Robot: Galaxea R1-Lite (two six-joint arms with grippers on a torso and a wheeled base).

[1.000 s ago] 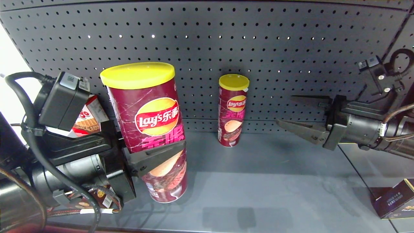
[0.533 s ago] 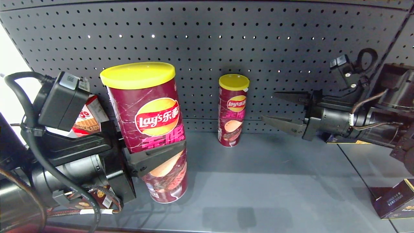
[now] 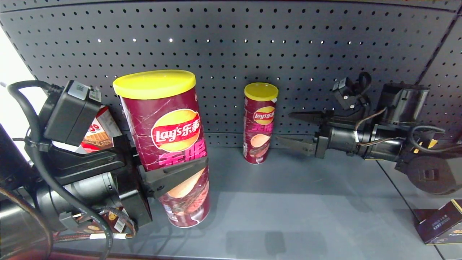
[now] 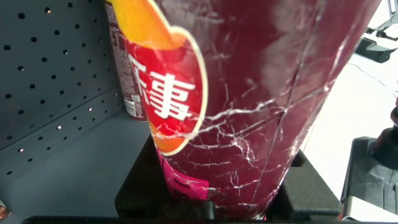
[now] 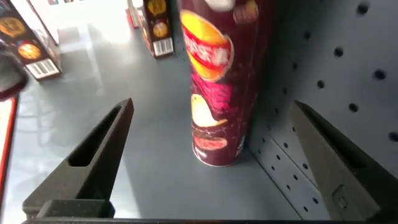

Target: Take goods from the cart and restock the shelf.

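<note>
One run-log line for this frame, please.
left pincer: shut on near chip can | right pincer: open, beside far chip can, not touching | far chip can: upright on shelf, by pegboard

Near can (image 3: 162, 119) and far can (image 3: 258, 124): 2 maroon tubes (veined white), yellow-lidded; pegboard (image 3: 252, 43) dark grey, dotted with holes.

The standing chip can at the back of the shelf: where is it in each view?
Head view: standing chip can, centre, against the pegboard.
Left wrist view: its sliver behind the held can.
Right wrist view: can centre, framed by open right gripper.
Shared landmark: the pegboard.
</note>
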